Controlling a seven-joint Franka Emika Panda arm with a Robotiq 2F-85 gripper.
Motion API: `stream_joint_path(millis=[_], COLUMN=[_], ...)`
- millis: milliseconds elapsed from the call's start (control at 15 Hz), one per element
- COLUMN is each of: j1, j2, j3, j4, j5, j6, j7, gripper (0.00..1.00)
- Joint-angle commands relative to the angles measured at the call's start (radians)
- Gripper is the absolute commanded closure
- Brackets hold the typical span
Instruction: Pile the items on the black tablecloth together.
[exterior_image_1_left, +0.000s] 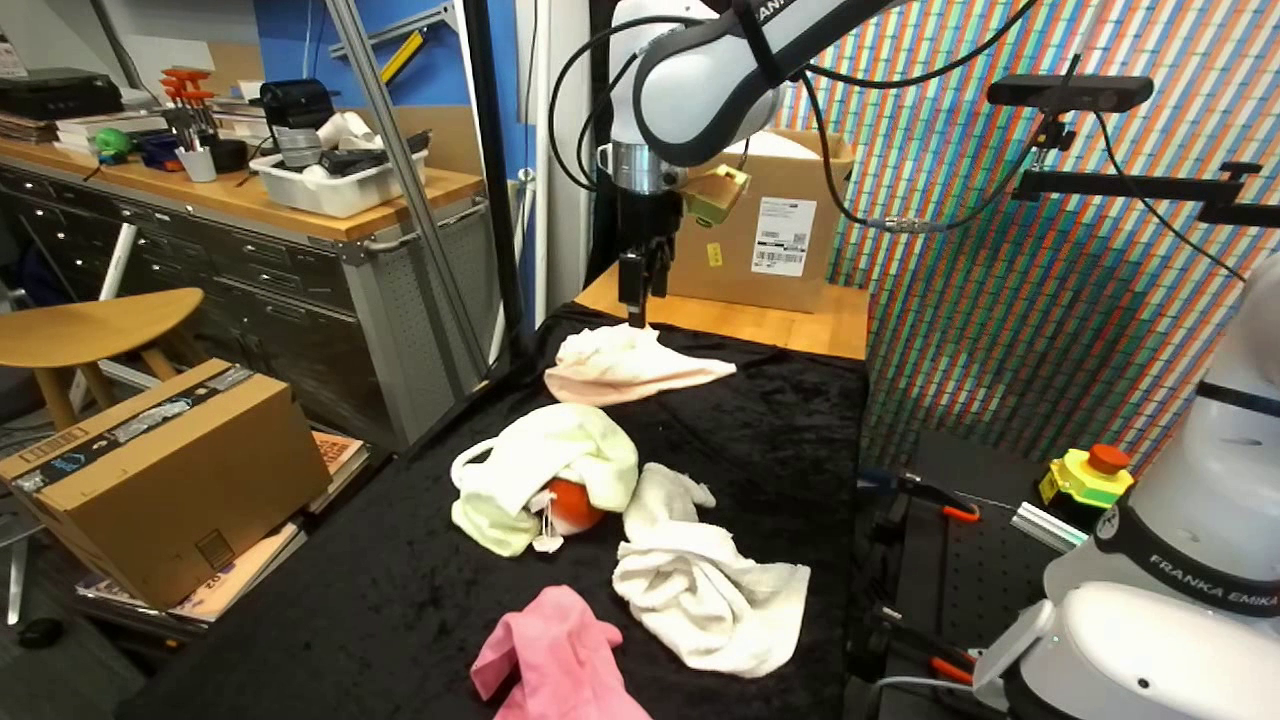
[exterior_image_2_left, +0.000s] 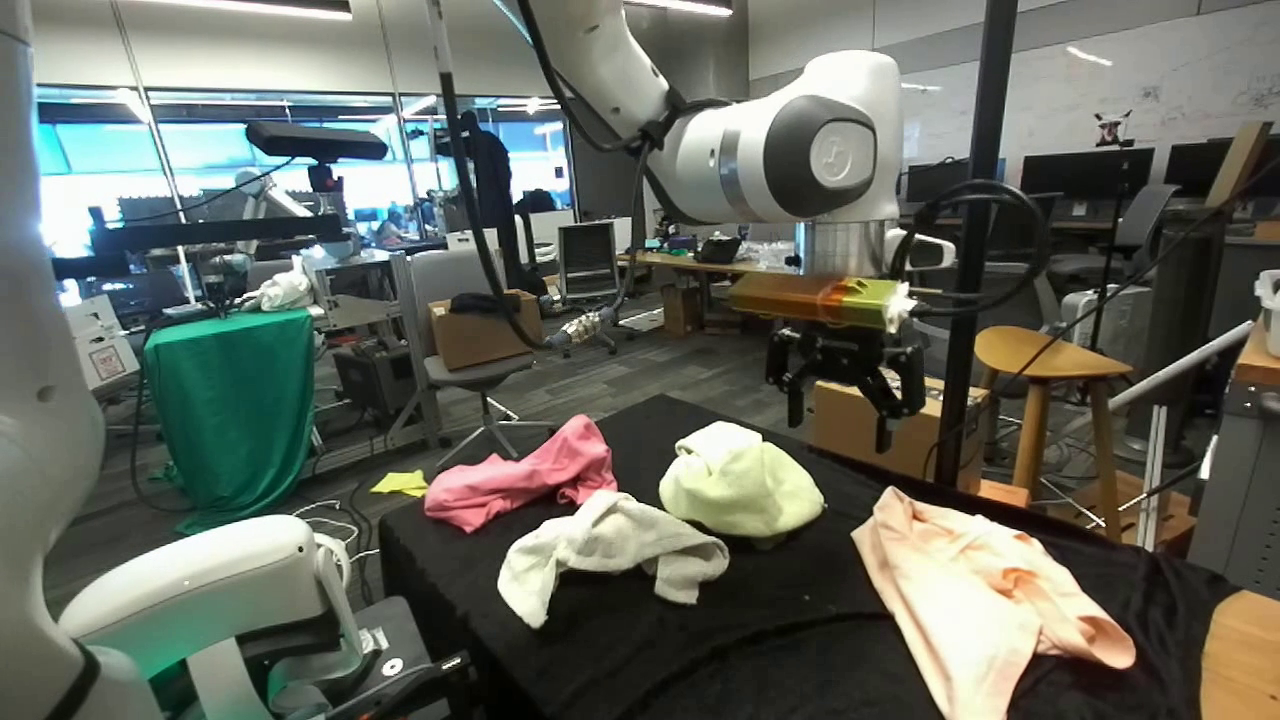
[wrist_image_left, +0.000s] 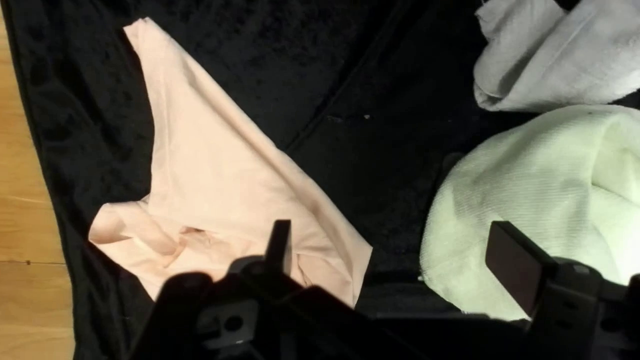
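On the black tablecloth (exterior_image_1_left: 770, 430) lie several cloths. A peach-cream cloth (exterior_image_1_left: 640, 372) (exterior_image_2_left: 960, 570) (wrist_image_left: 215, 160) lies by itself near the wooden end. The pale yellow-green cloth (exterior_image_1_left: 570, 440) (exterior_image_2_left: 740, 485) (wrist_image_left: 510, 190) is bunched over an orange-red ball-like object (exterior_image_1_left: 573, 507), and a white rope loop (exterior_image_1_left: 458, 466) pokes out beside it. Close by sits a white cloth (exterior_image_1_left: 715, 590) (exterior_image_2_left: 610, 545) (wrist_image_left: 560, 60); a pink cloth (exterior_image_1_left: 555, 655) (exterior_image_2_left: 520, 482) lies beyond. My gripper (exterior_image_1_left: 641, 305) (exterior_image_2_left: 840, 428) (wrist_image_left: 390, 240) hangs above the cloths, wide open and holding nothing.
Bare wooden tabletop (exterior_image_1_left: 842, 322) shows past the cloth's edge, with a cardboard box (exterior_image_1_left: 745, 245) standing there. A black upright post (exterior_image_2_left: 978, 230) rises near the gripper in an exterior view. Another cardboard box (exterior_image_1_left: 200, 500) sits beside the table, low down.
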Motion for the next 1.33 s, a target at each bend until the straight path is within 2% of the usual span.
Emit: stream_joint_path(millis=[0, 467, 667, 867, 1267], j1=[-0.031, -0.089, -0.096, -0.089, -0.075], j2=[0.085, 0.246, 0.313, 0.377, 0.488], j3=[0.006, 0.053, 0.065, 0.061, 0.044], j4=[0.075, 0.215, 0.276, 0.327, 0.422], j5=[0.036, 0.13, 0.157, 0.132, 0.064], j6=[-0.024, -0.078, -0.073, -0.043, 0.131], j7=[-0.155, -0.364, -0.359, -0.336, -0.3], gripper=[0.0, 0.0, 0.0, 0.0, 0.0])
